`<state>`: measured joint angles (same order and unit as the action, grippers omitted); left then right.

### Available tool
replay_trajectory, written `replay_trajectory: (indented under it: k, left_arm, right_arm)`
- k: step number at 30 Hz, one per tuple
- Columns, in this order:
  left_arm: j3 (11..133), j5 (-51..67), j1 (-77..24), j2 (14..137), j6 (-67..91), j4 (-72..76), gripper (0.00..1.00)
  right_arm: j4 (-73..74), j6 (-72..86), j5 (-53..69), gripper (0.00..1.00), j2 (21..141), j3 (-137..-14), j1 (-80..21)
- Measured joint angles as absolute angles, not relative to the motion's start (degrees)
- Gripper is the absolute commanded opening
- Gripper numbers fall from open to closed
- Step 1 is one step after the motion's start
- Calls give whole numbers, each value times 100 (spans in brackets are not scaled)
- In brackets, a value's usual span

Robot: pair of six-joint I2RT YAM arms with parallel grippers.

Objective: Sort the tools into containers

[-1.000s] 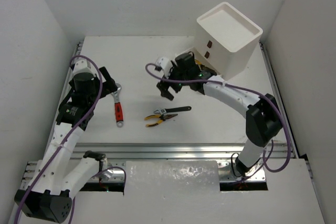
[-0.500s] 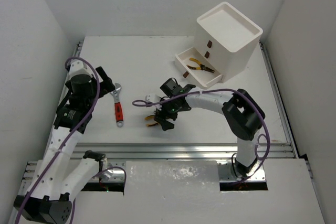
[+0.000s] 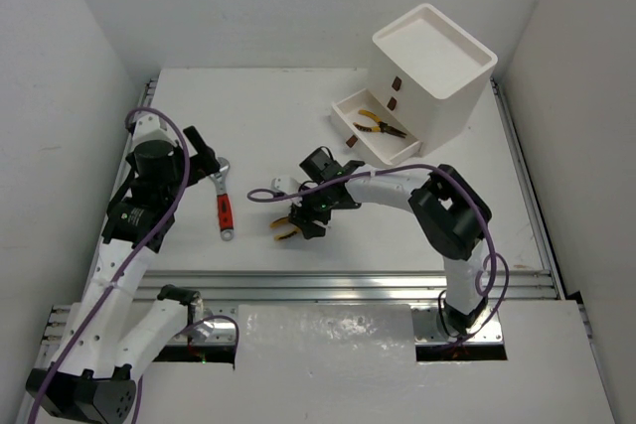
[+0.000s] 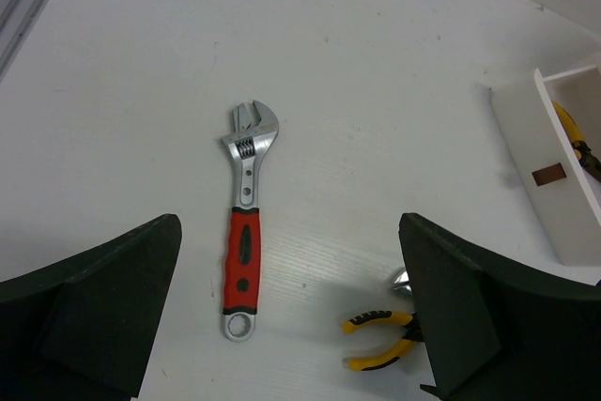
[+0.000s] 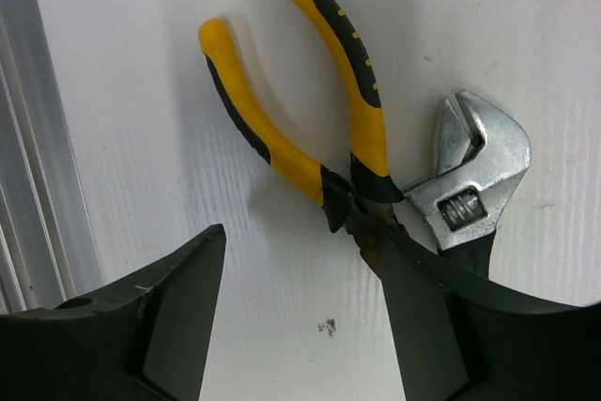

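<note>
A yellow-handled pliers (image 5: pixel 282 152) lies on the table beside the silver head of a black-handled adjustable wrench (image 5: pixel 474 171). My right gripper (image 5: pixel 300 326) is open just above them, its right finger over the pliers' nose; in the top view the right gripper (image 3: pixel 311 215) covers the wrench, and only the pliers' handles (image 3: pixel 286 230) show. A red-handled adjustable wrench (image 4: pixel 246 241) lies flat on the table (image 3: pixel 268 126). My left gripper (image 4: pixel 286 321) is open and empty above the red wrench (image 3: pixel 225 208). The white drawer unit (image 3: pixel 437 67) stands at the back right.
The unit's lowest drawer (image 3: pixel 350 126) is pulled out towards the table's middle, with a second yellow pliers (image 3: pixel 379 126) inside. The drawer's corner (image 4: pixel 554 171) shows in the left wrist view. A metal rail (image 3: pixel 348 287) runs along the near edge.
My right gripper has moved from the drawer down to the pliers and black wrench, uncovering the open drawer with pliers in it. The left arm has barely moved.
</note>
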<state>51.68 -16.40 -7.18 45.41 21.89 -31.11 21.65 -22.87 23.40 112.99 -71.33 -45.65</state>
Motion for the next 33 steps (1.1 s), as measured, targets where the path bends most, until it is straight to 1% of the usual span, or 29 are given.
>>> replay_trajectory:
  k: [8,14,17,25,29,33]
  left_arm:
    - [5166,-1533,-718,4541,2187,-3109,100]
    - [5166,-1514,-718,4541,2169,-3109,100]
    - [5164,-1509,-718,4541,2167,-3109,100]
    - [5162,-1490,-718,4536,2150,-3107,100]
    - [5162,-1452,-718,4536,2147,-3107,100]
    - [5162,-1422,-718,4536,2147,-3107,100]
  right_arm:
    - [2005,-2012,2759,65,11187,-6912,-4574]
    - [2209,-1531,2867,70,10932,-6663,-4781]
    - [2270,-1413,2521,71,10877,-6689,-4831]
    - [2235,-591,899,70,11133,-7269,-4818]
    - [2261,-128,576,68,11246,-7266,-4906]
    - [2355,75,294,66,11391,-7343,-5205]
